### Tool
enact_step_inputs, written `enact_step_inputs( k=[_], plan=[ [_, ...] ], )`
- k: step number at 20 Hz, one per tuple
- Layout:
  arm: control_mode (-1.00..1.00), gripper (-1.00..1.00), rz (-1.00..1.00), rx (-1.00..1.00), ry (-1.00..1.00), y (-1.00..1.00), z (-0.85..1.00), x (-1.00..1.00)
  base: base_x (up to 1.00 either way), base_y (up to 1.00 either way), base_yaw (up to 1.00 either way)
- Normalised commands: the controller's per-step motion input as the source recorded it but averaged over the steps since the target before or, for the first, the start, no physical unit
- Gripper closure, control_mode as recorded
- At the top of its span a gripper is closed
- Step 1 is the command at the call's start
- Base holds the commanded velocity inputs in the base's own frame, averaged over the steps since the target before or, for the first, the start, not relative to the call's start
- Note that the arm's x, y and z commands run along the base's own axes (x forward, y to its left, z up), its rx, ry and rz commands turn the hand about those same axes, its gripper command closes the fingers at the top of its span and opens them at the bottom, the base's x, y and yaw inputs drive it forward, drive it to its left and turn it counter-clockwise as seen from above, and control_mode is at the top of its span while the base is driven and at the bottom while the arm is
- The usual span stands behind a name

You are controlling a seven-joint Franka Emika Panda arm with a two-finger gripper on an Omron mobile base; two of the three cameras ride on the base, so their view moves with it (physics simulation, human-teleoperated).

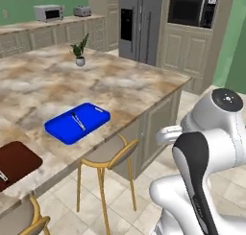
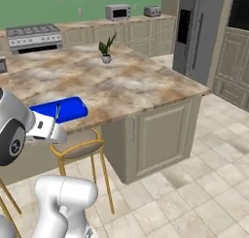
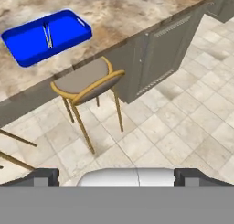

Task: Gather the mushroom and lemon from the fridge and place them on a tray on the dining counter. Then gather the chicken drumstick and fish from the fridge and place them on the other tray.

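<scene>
Home kitchen, steel fridge (image 1: 139, 23), stove (image 2: 33, 37), marble island counter (image 1: 110, 80), stool (image 3: 89, 81)

Marble-top table (image 1: 120, 85) with beige cabinet base. Blue tray (image 1: 78, 122) lies flat near table's front edge; thin metal utensil (image 1: 77, 120) lies inside tray, exact kind unclear. Dark brown tray (image 1: 15, 161) sits left of blue tray, apart from it, along same edge. Small potted plant (image 1: 79, 51) stands upright well behind blue tray, toward table's far side. Tiled floor (image 3: 183, 122) below; gold-legged stool (image 3: 89, 83) stands on floor just in front of blue tray.
</scene>
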Motion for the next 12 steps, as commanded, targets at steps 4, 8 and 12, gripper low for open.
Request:
enact_step_inputs(
  k=[4,8,12],
  plan=[
    [1.0,-1.0,0.0,0.0,0.0,0.0,0.0,0.0,0.41,-0.92,-0.38],
    [1.0,-1.0,0.0,0.0,0.0,0.0,0.0,0.0,0.62,-1.0,-0.19],
    [1.0,-1.0,0.0,0.0,0.0,0.0,0.0,0.0,0.66,-1.0,-0.06]
  ],
)
